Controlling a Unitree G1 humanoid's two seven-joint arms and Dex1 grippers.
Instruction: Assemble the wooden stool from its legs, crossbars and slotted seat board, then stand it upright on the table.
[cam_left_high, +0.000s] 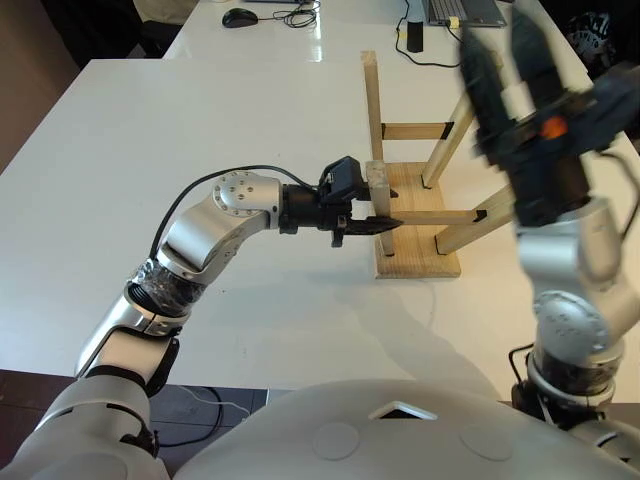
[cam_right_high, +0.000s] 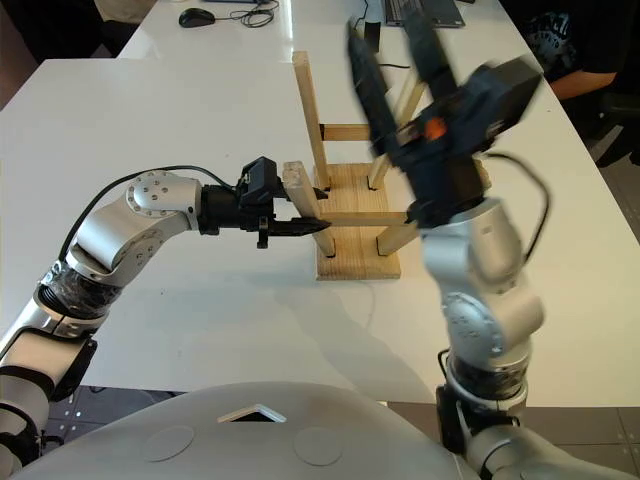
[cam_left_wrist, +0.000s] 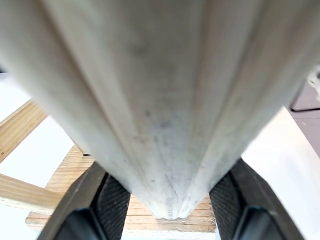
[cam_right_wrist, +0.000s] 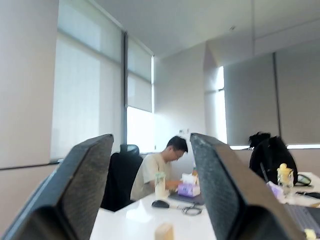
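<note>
**Stool Inverted on Table; Left Gripper Clamped on Leg, Right Gripper Released**

1. The white table (cam_left_high: 200, 150) was seen spanning the head views. A second table was set behind it at 12 o'clock and carried a mouse (cam_left_high: 240, 17) and cables.

2. The wooden stool (cam_right_high: 350, 215) was located at about 2 o'clock from the table centre. It was placed upside down, with the slotted seat board (cam_left_high: 415, 262) lying flat on the table and the legs pointing up.

3. Four legs were counted. The tallest-looking leg (cam_left_high: 372, 100) was positioned at the board's 11 o'clock corner. The two legs on the 3 o'clock side were seen leaning outward.

4. Two crossbars were fitted. The far crossbar (cam_left_high: 415, 131) was mounted at 12 o'clock and the near crossbar (cam_left_high: 435, 216) at 6 o'clock.

5. The left gripper (cam_left_high: 375, 224) was brought in from 9 o'clock and was clamped on the near-left leg (cam_left_wrist: 165, 100). In the left wrist view, the leg was held between both pads (cam_left_wrist: 115, 200).

6. The right gripper (cam_right_high: 395, 60) was held raised at the stool's 3 o'clock side. Its fingers were spread, pointed upward and held nothing.
</note>
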